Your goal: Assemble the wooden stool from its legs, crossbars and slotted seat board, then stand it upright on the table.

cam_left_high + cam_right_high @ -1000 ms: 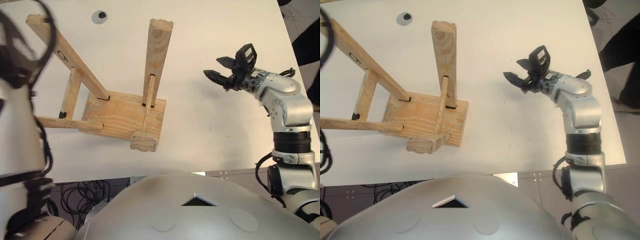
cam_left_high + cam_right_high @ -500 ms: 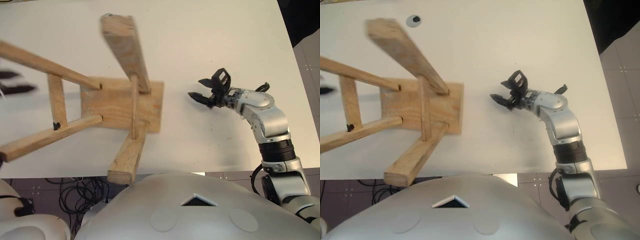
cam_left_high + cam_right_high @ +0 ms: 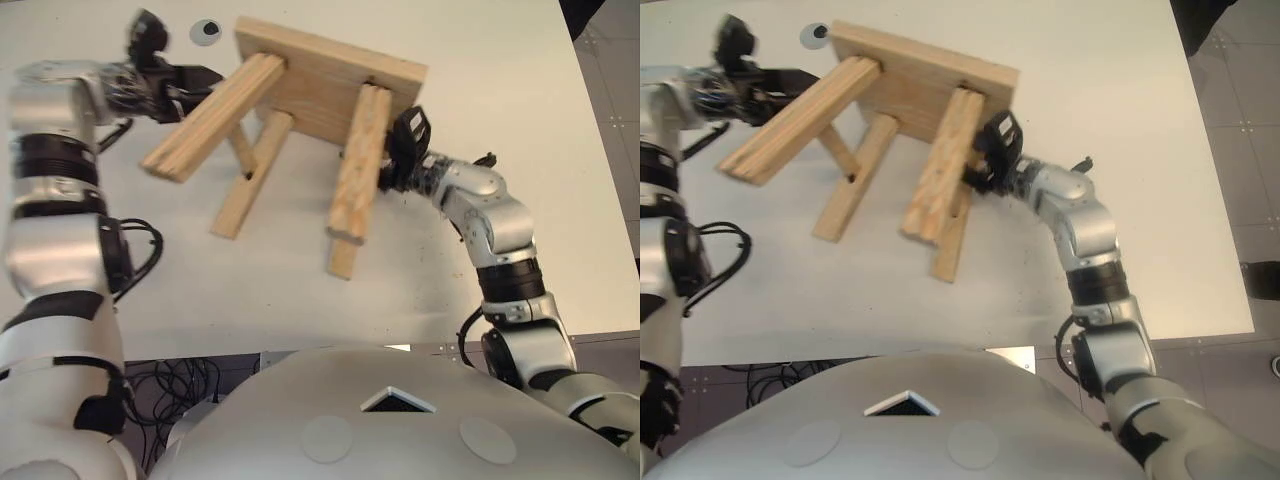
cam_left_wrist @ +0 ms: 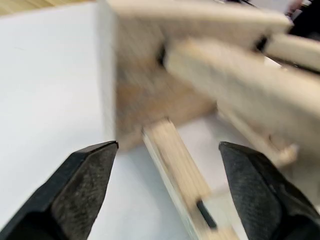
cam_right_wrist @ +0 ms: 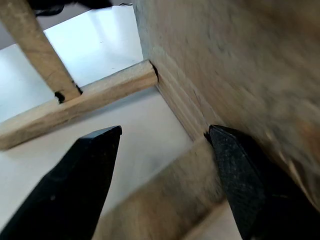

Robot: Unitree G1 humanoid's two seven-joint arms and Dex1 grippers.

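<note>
Now the assembled wooden stool (image 3: 300, 110) is lying tipped on the white table (image 3: 500, 60), with its seat board (image 3: 330, 65) facing away and its legs pointing toward the robot. Both pincers are gaping wide and gripping nothing: the left gripper (image 3: 200, 80) is just beside the left leg (image 3: 210, 118), and the right gripper (image 3: 395, 160) is against the right leg (image 3: 357, 165). Rigid and likely weighty, the stool is probably calling for a two-sided hold on the thick legs near the seat.

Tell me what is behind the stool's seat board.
The seat board is tipped up, its underside facing the head camera. White table shows past its edges; whatever lies directly behind the board is covered and cannot be seen.
</note>
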